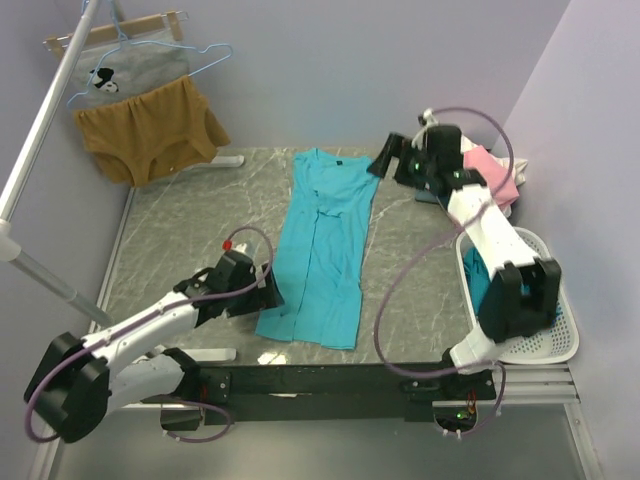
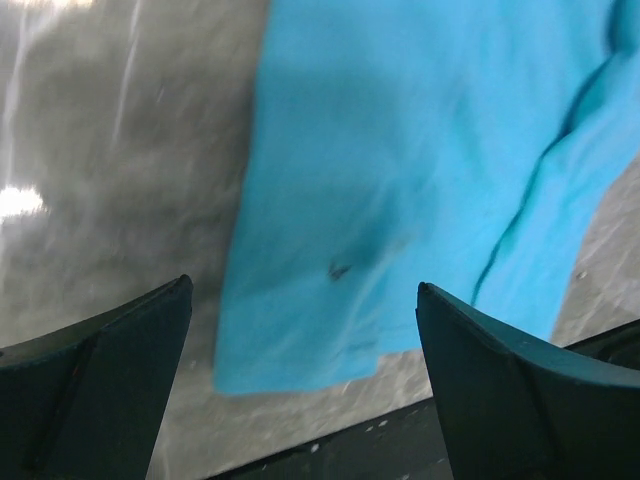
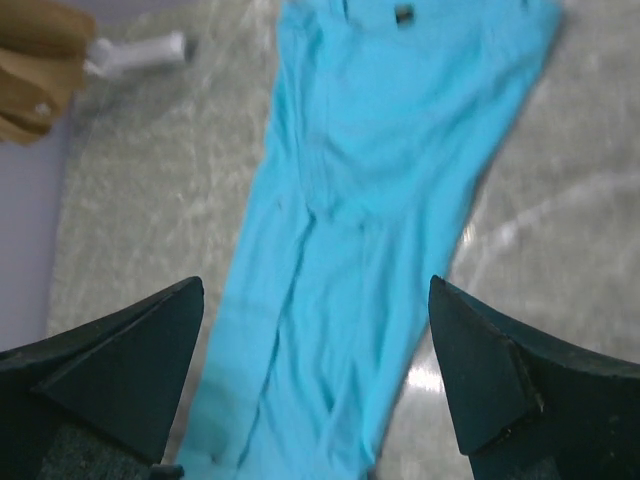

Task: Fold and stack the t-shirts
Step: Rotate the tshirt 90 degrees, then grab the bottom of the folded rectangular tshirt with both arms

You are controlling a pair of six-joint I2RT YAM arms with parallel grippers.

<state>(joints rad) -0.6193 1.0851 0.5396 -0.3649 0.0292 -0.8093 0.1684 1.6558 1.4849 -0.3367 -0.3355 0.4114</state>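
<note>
A turquoise t-shirt (image 1: 322, 245) lies flat in the middle of the tabletop (image 1: 180, 230), folded lengthwise into a narrow strip, neck at the far end. A pink t-shirt (image 1: 492, 165) lies bunched at the far right.

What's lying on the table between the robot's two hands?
A long turquoise t-shirt, flat on the table. The top view shows the left hand by its near hem and the right hand near its collar end.

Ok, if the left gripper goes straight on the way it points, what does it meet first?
Most likely the turquoise t-shirt, its hem corner framed by the open left gripper; depth unclear.
</note>
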